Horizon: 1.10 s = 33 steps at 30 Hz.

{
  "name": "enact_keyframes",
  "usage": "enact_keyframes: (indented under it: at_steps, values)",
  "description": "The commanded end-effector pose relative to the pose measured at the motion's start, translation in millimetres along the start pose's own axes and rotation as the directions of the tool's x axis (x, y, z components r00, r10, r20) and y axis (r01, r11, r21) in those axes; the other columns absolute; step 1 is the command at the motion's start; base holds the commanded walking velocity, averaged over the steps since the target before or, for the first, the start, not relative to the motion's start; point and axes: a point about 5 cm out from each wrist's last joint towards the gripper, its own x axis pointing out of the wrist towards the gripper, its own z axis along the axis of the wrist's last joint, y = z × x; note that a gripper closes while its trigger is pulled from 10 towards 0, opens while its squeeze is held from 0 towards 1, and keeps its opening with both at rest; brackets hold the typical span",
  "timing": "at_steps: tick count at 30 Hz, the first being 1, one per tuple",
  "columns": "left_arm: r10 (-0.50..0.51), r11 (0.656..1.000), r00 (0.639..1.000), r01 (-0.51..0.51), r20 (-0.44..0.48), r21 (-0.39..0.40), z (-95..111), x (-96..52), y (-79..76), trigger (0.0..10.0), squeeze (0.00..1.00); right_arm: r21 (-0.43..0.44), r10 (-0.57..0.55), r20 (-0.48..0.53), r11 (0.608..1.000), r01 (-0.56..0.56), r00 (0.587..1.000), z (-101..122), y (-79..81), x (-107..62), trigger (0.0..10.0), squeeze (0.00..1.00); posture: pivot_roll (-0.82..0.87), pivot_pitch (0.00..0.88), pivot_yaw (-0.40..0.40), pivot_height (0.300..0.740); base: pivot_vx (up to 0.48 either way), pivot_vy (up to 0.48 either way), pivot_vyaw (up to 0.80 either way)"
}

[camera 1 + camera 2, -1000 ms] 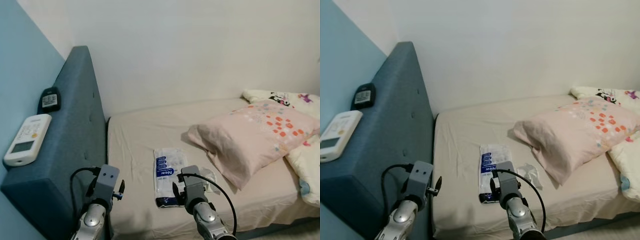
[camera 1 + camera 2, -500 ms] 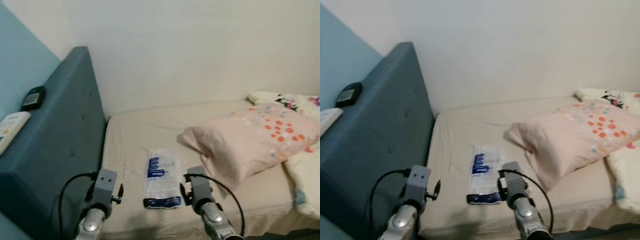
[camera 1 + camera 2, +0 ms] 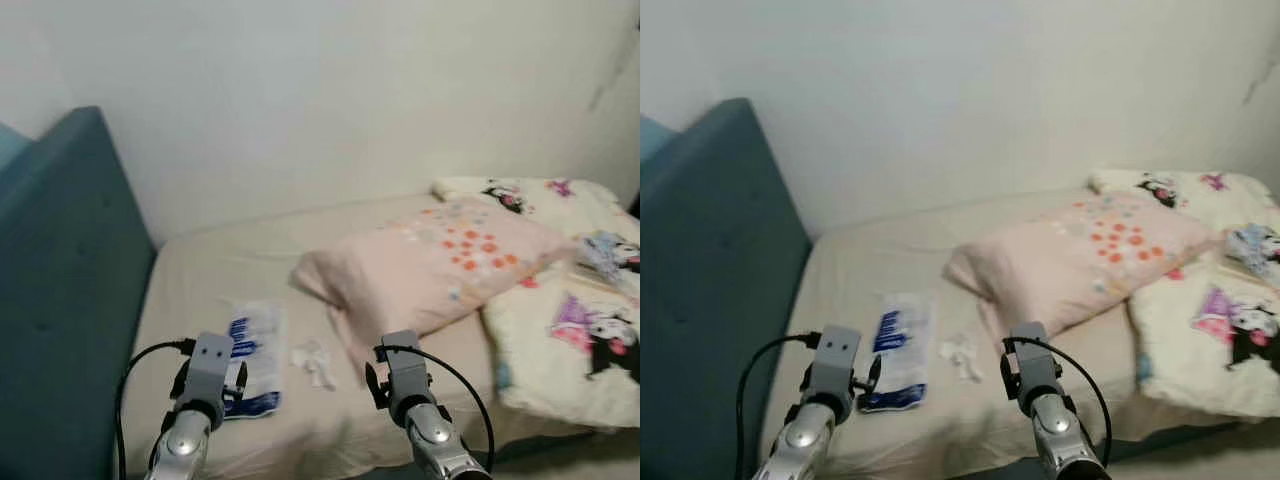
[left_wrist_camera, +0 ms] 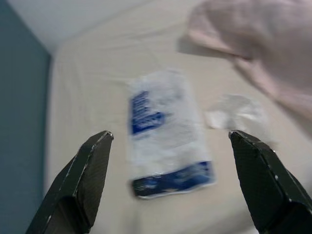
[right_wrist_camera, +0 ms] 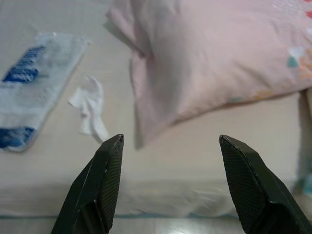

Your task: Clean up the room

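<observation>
A white and blue plastic packet (image 3: pixel 255 358) lies flat on the beige bed sheet (image 3: pixel 200 270) near its front edge. Just right of it sits a small crumpled clear wrapper (image 3: pixel 315 362). A pink dotted pillow (image 3: pixel 430 260) rests to the right of both. My left gripper (image 4: pixel 169 135) is open, held above the front edge of the bed and pointing at the packet (image 4: pixel 163 146). My right gripper (image 5: pixel 170 140) is open too, hovering over the bed edge below the pillow (image 5: pixel 219 58), with the wrapper (image 5: pixel 90 105) off to one side.
A blue padded headboard (image 3: pixel 55 300) stands at the left. A white quilt with cartoon prints (image 3: pixel 560 320) covers the right of the bed. A pale wall runs behind the bed. A strip of floor (image 3: pixel 1210 462) shows at the bottom right.
The camera has swung to the right: the headboard top with its two remotes has left the picture and the cartoon quilt has come in. Both arms stay raised before the bed.
</observation>
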Motion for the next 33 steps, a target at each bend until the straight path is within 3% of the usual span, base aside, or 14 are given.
enact_keyframes:
  at_steps: [1, 14, 24, 33]
  values:
    - [0.016, 1.000, 0.999, -0.016, -0.041, 0.003, -8.5, -2.9, 5.7, 10.0, 0.00, 0.003, 0.014, -0.006, 1.000, -0.014, 1.000, -0.4, 4.9, 0.2, 10.0, 0.00, 0.01, 0.024, 0.004, 0.740, 0.000, 0.000, 0.00]
    - [0.001, 1.000, 0.999, -0.001, -0.052, 0.007, -8.8, -2.3, 5.2, 10.0, 0.00, 0.004, 0.015, -0.004, 1.000, -0.015, 1.000, 0.2, 5.9, 0.5, 10.0, 0.00, 0.01, 0.013, 0.009, 0.740, 0.000, 0.000, 0.00]
    - [-0.001, 1.000, 0.999, 0.001, -0.049, 0.004, -8.4, -1.9, 6.0, 10.0, 0.00, 0.007, 0.013, -0.002, 1.000, -0.013, 1.000, 0.3, 6.3, 0.5, 10.0, 0.00, 0.01, 0.004, 0.013, 0.740, 0.000, 0.451, 0.00]
    - [0.013, 1.000, 0.999, -0.013, -0.036, 0.002, -5.9, -1.3, 6.9, 10.0, 0.00, 0.009, 0.013, -0.001, 1.000, -0.013, 1.000, 0.8, 6.1, 0.7, 10.0, 0.00, 0.01, 0.014, 0.010, 0.740, 0.000, 0.057, 0.00]
